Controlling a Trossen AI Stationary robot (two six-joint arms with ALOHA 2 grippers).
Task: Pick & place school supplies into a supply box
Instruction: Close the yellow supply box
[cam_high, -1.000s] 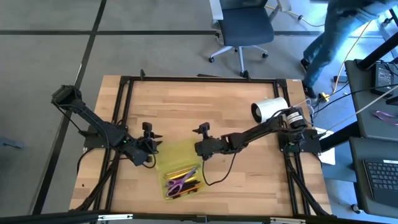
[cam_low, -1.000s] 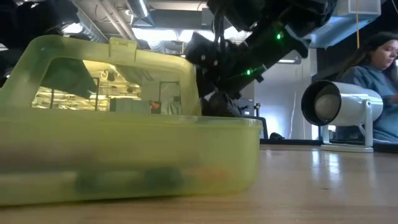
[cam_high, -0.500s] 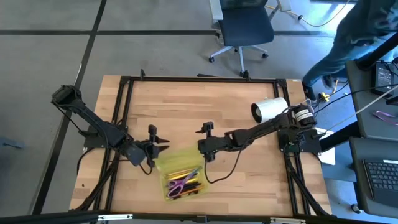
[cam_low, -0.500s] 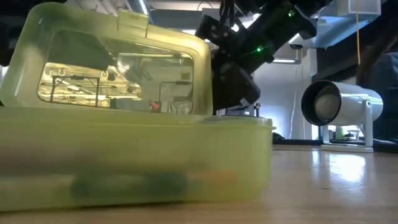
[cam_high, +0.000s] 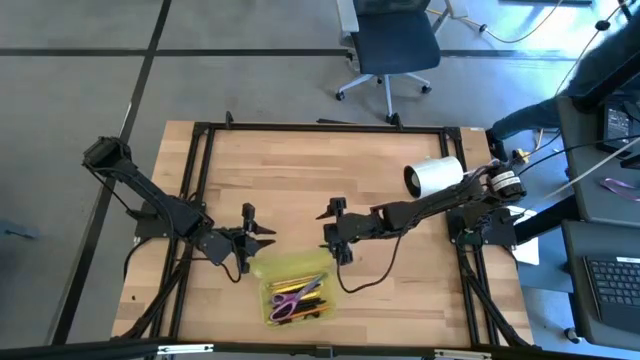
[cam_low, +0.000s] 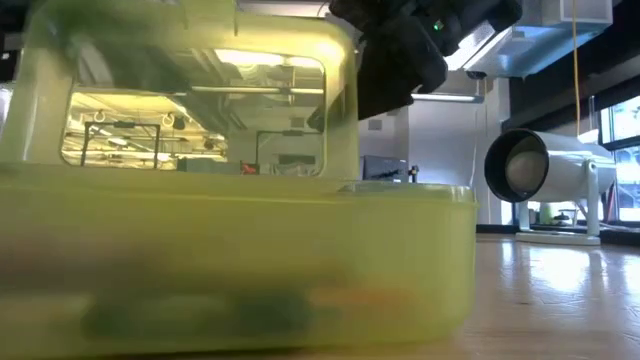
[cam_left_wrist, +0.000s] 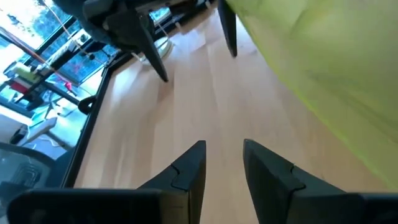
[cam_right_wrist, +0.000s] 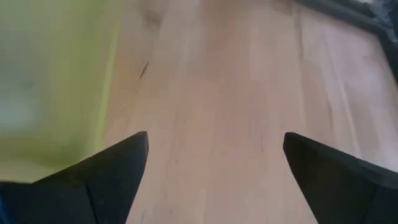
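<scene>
The supply box (cam_high: 296, 291) is a translucent yellow-green case near the table's near edge, and it fills the low view (cam_low: 230, 260). Its hinged lid (cam_high: 276, 265) stands raised over the far side (cam_low: 190, 100). Inside lie purple-handled scissors (cam_high: 285, 298) and pencils (cam_high: 312, 286). My left gripper (cam_high: 258, 238) is open a little, just left of the lid (cam_left_wrist: 323, 56). My right gripper (cam_high: 335, 232) is wide open, just right of the lid, with the box (cam_right_wrist: 50, 81) beside one finger. My left gripper (cam_left_wrist: 224, 152) stands close beside the lid; I cannot tell whether a finger touches it. My right gripper (cam_right_wrist: 214, 155) has nothing between its fingers; whether its outer side (cam_low: 400, 60) meets the lid's right end, I cannot tell.
A white cylinder (cam_high: 432, 177) lies on the table's far right (cam_low: 545, 170). Bare wood stretches across the far half and the near right. A black frame (cam_high: 320, 127) runs along the table's edges. An office chair (cam_high: 395, 45) and a person (cam_high: 600, 70) are beyond the table.
The lid has swung up from lying tilted back to standing over the box. The box has slid toward the near edge and looms larger in the low view. My left gripper has moved right toward the lid; my right gripper has drawn slightly right.
</scene>
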